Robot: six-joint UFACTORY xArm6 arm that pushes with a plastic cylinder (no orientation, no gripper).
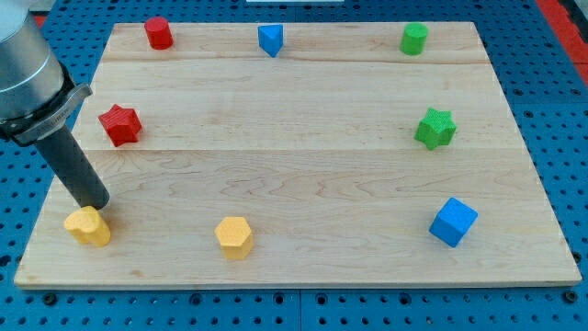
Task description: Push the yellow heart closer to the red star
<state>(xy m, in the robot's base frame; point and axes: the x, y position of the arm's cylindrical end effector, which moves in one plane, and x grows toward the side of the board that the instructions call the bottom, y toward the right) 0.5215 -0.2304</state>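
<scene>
The yellow heart lies near the board's lower left corner. The red star lies above it, near the left edge. My tip rests at the heart's top edge, touching or almost touching it, on the side facing the star. The rod slopes up to the view's left.
A yellow hexagon block lies right of the heart. A red cylinder, a blue block and a green cylinder line the top. A green star and a blue cube sit at the right. The board's left edge is close.
</scene>
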